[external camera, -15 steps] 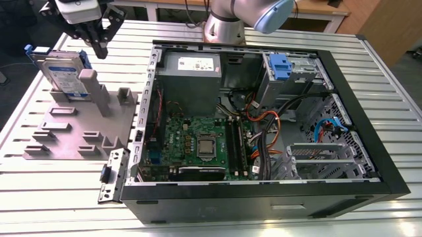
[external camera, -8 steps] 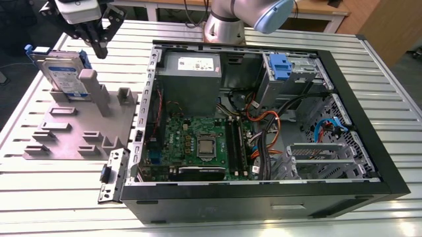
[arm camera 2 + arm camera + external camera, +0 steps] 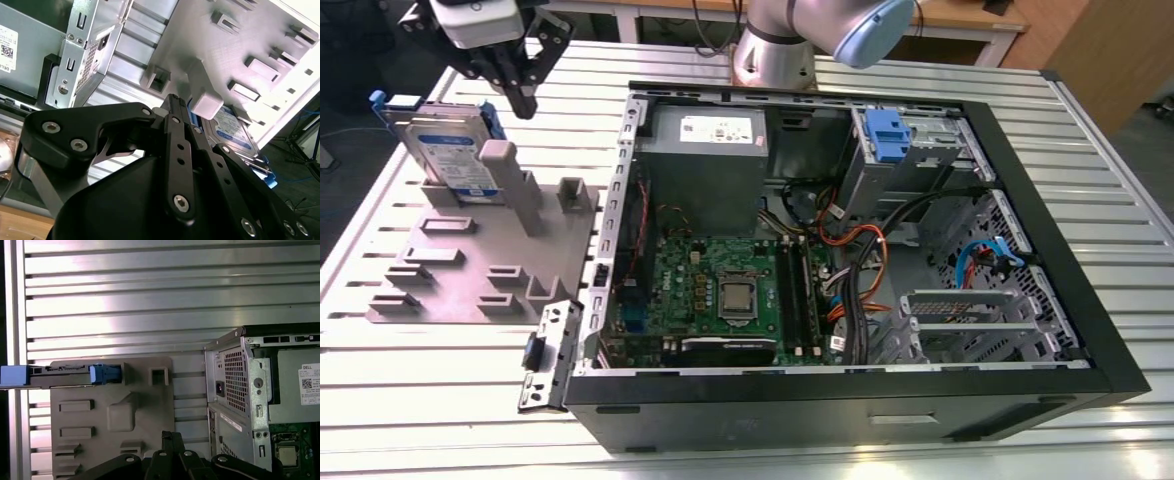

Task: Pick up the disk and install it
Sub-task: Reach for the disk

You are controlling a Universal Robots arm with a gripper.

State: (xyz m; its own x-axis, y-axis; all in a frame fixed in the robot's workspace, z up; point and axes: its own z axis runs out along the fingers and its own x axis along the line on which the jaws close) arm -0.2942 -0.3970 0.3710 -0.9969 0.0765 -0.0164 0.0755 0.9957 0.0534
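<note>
My gripper (image 3: 522,100) hovers over the grey fixture plate (image 3: 467,270), fingers pinched together with nothing between them. The disk (image 3: 451,150) stands on edge in a slot at one end of the plate, against a post, near my tips and below them. Open PC case (image 3: 854,400) sits just beside the plate

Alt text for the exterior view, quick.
The gripper hovers by the top edge of the disk, which stands on edge in a grey holder on the table. The open computer case lies to the exterior view's right.
</note>
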